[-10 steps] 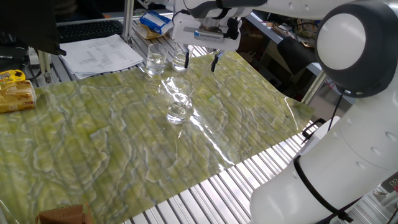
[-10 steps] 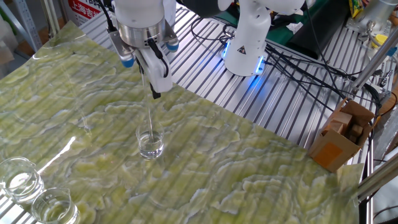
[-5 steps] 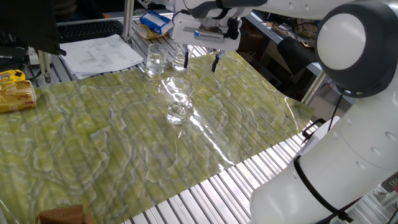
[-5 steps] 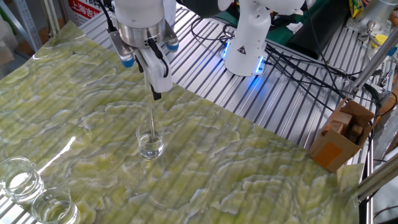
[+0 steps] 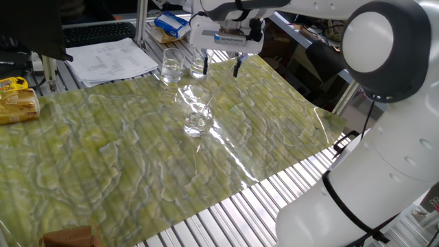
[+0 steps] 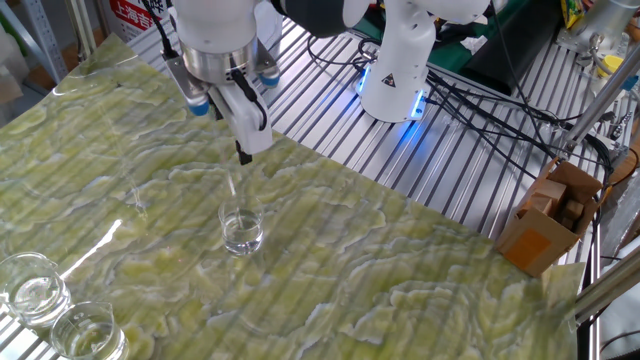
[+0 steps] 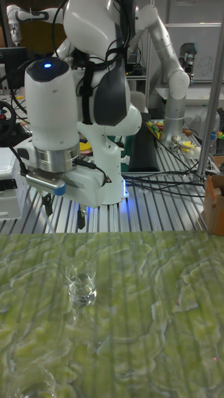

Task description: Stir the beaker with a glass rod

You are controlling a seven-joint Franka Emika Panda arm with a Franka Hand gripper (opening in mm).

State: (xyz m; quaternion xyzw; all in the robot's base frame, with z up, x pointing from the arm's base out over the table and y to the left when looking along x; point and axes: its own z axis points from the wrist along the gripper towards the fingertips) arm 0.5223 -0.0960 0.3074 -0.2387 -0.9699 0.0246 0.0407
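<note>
Item: beaker (image 6: 242,232), mid-bench on the green mat. Glass rod (image 6: 236,192) slants up from it to my end effector (image 6: 243,150), fingers wide open. I'd stir gently, clear of the walls.

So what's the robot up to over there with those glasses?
The arm's gripper hangs above a small beaker on the green mat. A thin glass rod runs from near the fingers down into the beaker; the fingers are open, not clamped on it. Two more beakers stand off to one side.
</note>
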